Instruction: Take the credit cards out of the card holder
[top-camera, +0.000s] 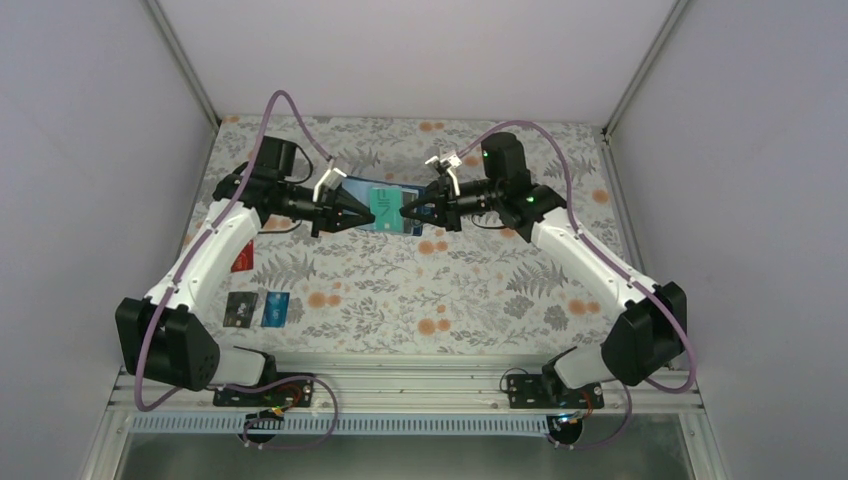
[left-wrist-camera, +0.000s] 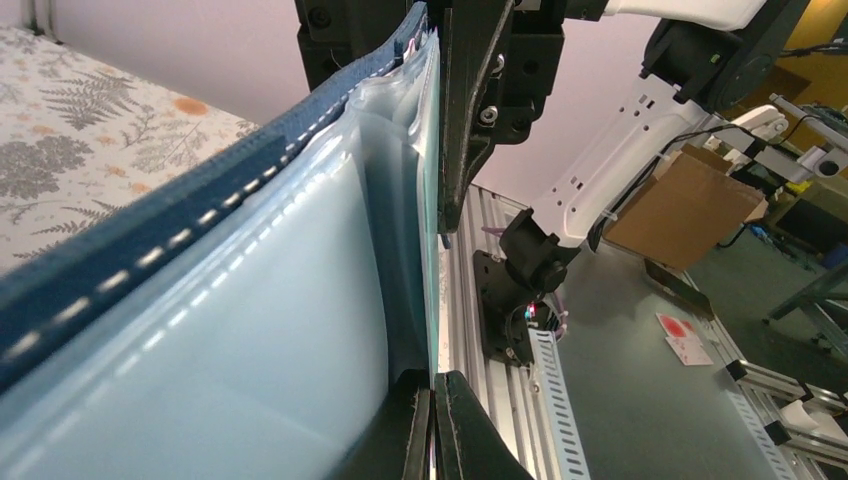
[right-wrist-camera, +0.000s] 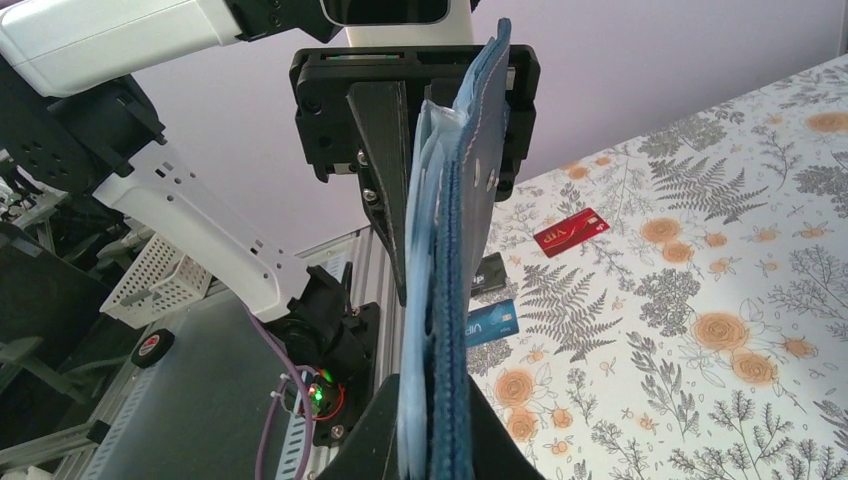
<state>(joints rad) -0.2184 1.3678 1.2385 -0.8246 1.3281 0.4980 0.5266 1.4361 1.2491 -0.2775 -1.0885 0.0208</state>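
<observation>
White panels wall in a floral-print counter (top-camera: 480, 290) with both arms reaching toward its far middle. Three small thin plastic cards lie loose toward the counter's left near corner: a red card (top-camera: 242, 258) closest to the left edge, and nearer the front a black card (top-camera: 240, 308) with a blue card (top-camera: 275, 308) just beside it. I judge those three as already taken out.

The navy blue stitched fabric card holder (right-wrist-camera: 462, 250), with pale blue clear pockets, is off the counter, held up on edge between the two arms. From overhead, a teal-green rectangle (top-camera: 383, 205) shows on its open face. It looks like a card not yet drawn from its pocket, so at least one removal seems left. Whether more cards are tucked inside I cannot tell.

The left tool (top-camera: 357, 213) has its fingers pressed together, their tips at the teal-green rectangle's left edge. The right tool (top-camera: 406, 211) is clamped on the holder's right end, over fabric and pockets alike. Neither tool holds a loose card.
</observation>
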